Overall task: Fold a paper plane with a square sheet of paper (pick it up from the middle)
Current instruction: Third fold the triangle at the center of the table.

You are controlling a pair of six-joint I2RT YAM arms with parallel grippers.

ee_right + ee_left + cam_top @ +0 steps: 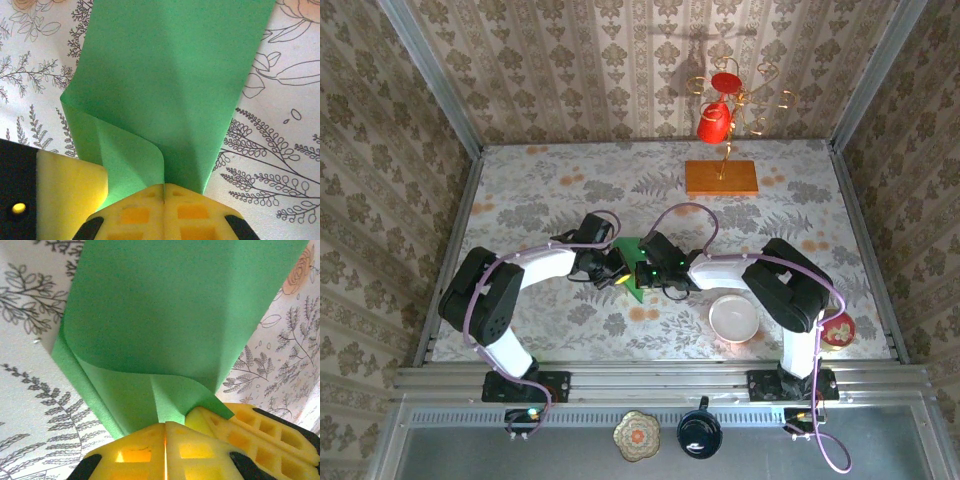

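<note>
The bright green sheet of paper (627,262) lies at the table's middle, folded over itself into a narrower band. My left gripper (615,270) and right gripper (645,272) meet at its near end. In the left wrist view the paper (165,315) curls up into the left gripper (165,424), whose yellow fingers are shut on the raised fold. The right gripper's finger (252,427) presses in beside it. In the right wrist view the paper (170,70) runs into the right gripper (164,186), shut on the same fold. There the left gripper's finger (70,185) shows at lower left.
A white bowl (733,318) sits near the right arm's base. A red patterned disc (838,329) lies at the right edge. An orange wooden slab (721,177) carries a gold stand with red cups (716,120) at the back. Patterned walls close three sides.
</note>
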